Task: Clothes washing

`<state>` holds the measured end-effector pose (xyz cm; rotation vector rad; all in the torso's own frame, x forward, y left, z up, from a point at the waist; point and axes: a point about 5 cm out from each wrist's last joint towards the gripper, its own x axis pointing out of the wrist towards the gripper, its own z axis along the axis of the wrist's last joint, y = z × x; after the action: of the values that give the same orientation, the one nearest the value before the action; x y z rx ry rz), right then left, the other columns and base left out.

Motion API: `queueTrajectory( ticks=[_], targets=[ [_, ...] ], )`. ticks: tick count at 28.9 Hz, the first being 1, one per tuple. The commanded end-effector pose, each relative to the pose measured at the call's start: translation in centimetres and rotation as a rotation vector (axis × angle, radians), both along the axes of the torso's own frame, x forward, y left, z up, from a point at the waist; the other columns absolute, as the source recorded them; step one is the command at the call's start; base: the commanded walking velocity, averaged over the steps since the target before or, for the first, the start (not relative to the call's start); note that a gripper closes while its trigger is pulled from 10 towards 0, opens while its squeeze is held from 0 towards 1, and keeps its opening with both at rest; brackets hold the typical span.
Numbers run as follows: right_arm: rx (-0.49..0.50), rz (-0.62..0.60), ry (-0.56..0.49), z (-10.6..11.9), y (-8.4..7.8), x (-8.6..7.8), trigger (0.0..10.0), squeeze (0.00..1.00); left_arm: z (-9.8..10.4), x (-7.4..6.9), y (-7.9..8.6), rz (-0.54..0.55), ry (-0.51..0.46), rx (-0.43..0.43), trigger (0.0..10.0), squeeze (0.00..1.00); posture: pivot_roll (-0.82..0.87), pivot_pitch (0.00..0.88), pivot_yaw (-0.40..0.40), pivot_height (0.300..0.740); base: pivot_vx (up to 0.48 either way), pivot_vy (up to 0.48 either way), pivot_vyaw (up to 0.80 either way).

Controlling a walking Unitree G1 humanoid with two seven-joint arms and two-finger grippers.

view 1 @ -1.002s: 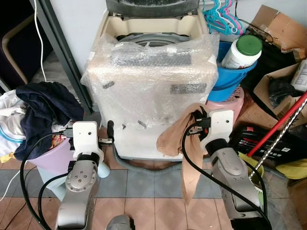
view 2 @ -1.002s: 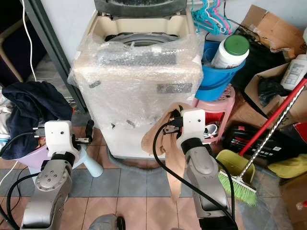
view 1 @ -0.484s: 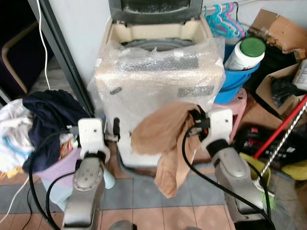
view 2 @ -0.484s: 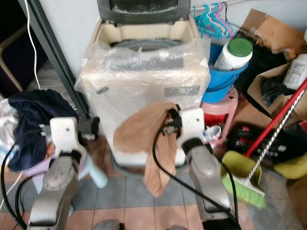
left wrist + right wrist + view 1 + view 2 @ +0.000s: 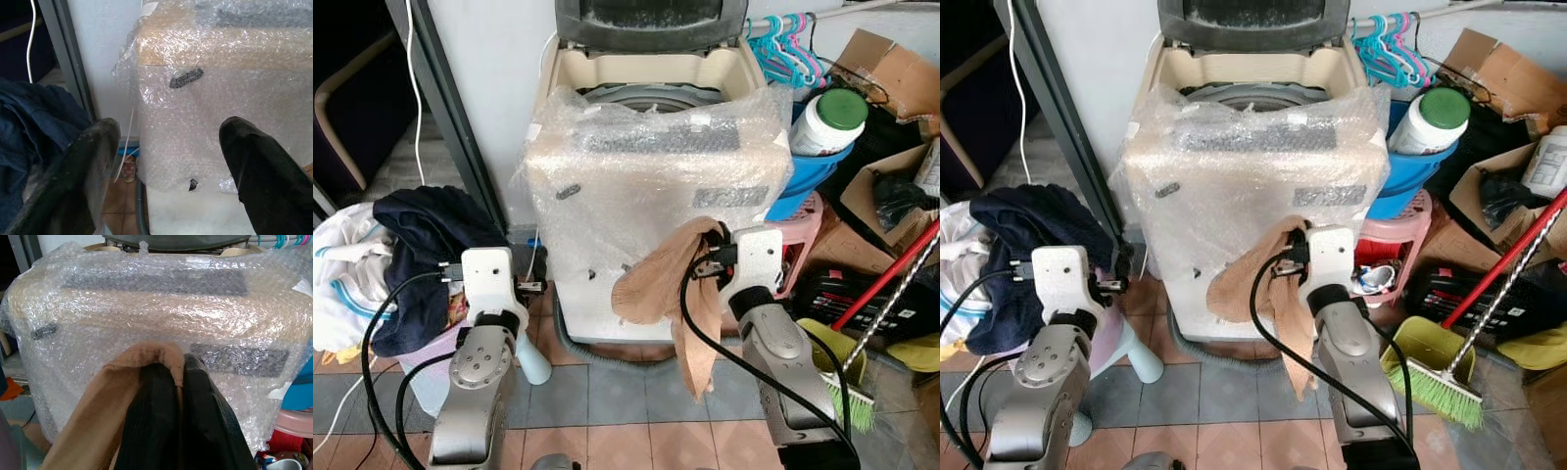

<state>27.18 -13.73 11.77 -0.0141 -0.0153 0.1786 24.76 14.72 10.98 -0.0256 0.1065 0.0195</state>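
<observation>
Two pinched fingers (image 5: 195, 421) on tan cloth (image 5: 93, 431)

Tiled floor (image 5: 607, 392), white wall (image 5: 489, 59)

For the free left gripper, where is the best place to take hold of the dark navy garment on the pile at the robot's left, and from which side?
Probably the raised fold at the top of the dark navy garment, approached from above. It bulges up over the lilac basket, so the open left gripper could likely close across it there.
</observation>
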Motion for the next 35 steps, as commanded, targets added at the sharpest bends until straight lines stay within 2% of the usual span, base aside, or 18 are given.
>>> queueTrajectory(
  ticks=[1, 2, 3, 5, 7, 8, 10, 13, 17, 18, 19, 22, 23, 28, 32, 33, 35],
  targets=[
    [0.004, -0.012, -0.039, 0.8, -0.1, 0.1, 10.0, 0.0, 0.3, -0.1, 0.3, 0.013, -0.005, 0.011, 0.0, 0.0, -0.01, 0.0, 0.036, 0.74, 0.0, 0.0, 0.0],
    [0.005, -0.019, -0.033, 0.7, -0.2, 0.1, 10.0, 0.0, 0.1, 0.0, 0.3, 0.01, 0.006, 0.022, 4.2, 0.0, -0.01, 0.0, 0.036, 0.74, 0.0, 0.0, 0.0],
    [0.004, -0.023, -0.028, 0.7, -0.2, 0.1, 10.0, 0.0, 0.0, 0.0, 0.3, 0.001, 0.013, 0.027, 10.0, 0.0, -0.01, 0.0, 0.036, 0.74, 0.0, 0.0, 0.0],
    [-0.057, -0.025, -0.013, 0.5, -0.1, 0.2, 10.0, 0.0, 0.3, -0.1, 0.1, -0.054, -0.015, 0.015, 10.0, 0.0, -0.02, 0.0, 0.036, 0.74, 0.0, 0.0, 0.0],
    [-0.068, -0.011, -0.042, 0.7, 0.2, 0.3, 10.0, 0.0, 0.4, -0.1, 0.3, -0.029, -0.017, 0.023, 10.0, 0.0, -0.02, 0.0, 0.035, 0.74, 0.141, 0.0, 0.0],
    [-0.043, 0.001, -0.038, 0.8, 0.4, 0.3, 10.0, 0.0, 0.4, -0.1, 0.4, -0.017, -0.011, 0.006, 10.0, 1.0, -0.02, 0.0, 0.035, 0.74, 0.33, 0.0, 0.0],
    [-0.014, 0.009, -0.035, 0.9, 0.5, 0.3, 10.0, 0.0, 0.3, -0.1, 0.5, 0.0, -0.004, -0.009, 10.0, 1.0, -0.02, 0.0, 0.033, 0.74, 0.326, 0.0, 0.0],
    [-0.029, -0.014, -0.05, 1.2, 0.5, 0.4, 10.0, 0.0, 0.2, -0.1, 0.6, 0.008, 0.0, -0.006, 10.0, 1.0, -0.02, 0.0, 0.032, 0.74, 0.0, 0.0, 0.0],
    [-0.024, 0.062, -0.061, 1.5, 0.9, 0.2, 10.0, 0.0, 0.4, -0.3, 0.2, -0.058, -0.015, 0.004, 10.0, 1.0, -0.02, 0.0, 0.03, 0.74, 0.143, 0.0, 0.0],
    [-0.018, 0.07, -0.064, 1.5, 0.9, 0.1, 10.0, 0.0, 0.5, -0.3, 0.1, -0.063, -0.021, 0.005, 10.0, 1.0, -0.02, 0.0, 0.03, 0.74, 0.304, 0.0, 0.0],
    [-0.02, 0.083, -0.069, 1.6, 1.0, 0.1, 10.0, 0.0, 0.5, -0.4, 0.0, -0.068, -0.022, -0.006, 10.0, 0.95, -0.02, 0.0, 0.029, 0.74, 0.304, 0.0, 0.0],
    [-0.031, 0.112, -0.089, 2.0, 1.2, 0.2, 10.0, 0.0, 0.4, -0.4, -0.1, -0.066, -0.017, -0.011, 10.0, 0.96, -0.02, 0.0, 0.029, 0.74, 0.328, 0.0, 0.0],
    [-0.049, 0.158, -0.123, 2.7, 1.8, 0.5, 10.0, 0.0, 0.3, -0.4, 0.0, -0.057, -0.008, -0.002, 10.0, 0.0, -0.02, 0.0, 0.029, 0.74, 0.3, 0.0, 0.0],
    [-0.079, 0.225, -0.171, 3.7, 2.4, 0.8, 10.0, 0.0, 0.2, -0.4, -0.1, -0.057, -0.003, -0.004, 10.0, 0.0, -0.02, 0.0, 0.029, 0.74, 0.294, 0.0, 0.0],
    [-0.054, 0.249, -0.217, 5.4, 2.4, 2.3, 10.0, 0.0, 0.2, -0.3, -0.1, -0.059, -0.001, -0.009, 10.0, 0.0, -0.02, 0.0, 0.03, 0.74, 0.285, 0.0, 0.0],
    [-0.063, 0.286, -0.26, 6.7, 2.7, 3.2, 10.0, 0.0, 0.1, -0.2, -0.2, -0.06, 0.002, -0.01, 10.0, 0.0, -0.02, 0.0, 0.034, 0.74, 0.394, 0.0, 0.0],
    [-0.066, 0.294, -0.27, 7.0, 2.8, 3.3, 10.0, 0.0, 0.0, -0.2, -0.2, -0.06, 0.003, -0.01, 10.0, 0.0, -0.02, 0.0, 0.034, 0.74, 0.394, 0.0, 0.0]
  ],
)
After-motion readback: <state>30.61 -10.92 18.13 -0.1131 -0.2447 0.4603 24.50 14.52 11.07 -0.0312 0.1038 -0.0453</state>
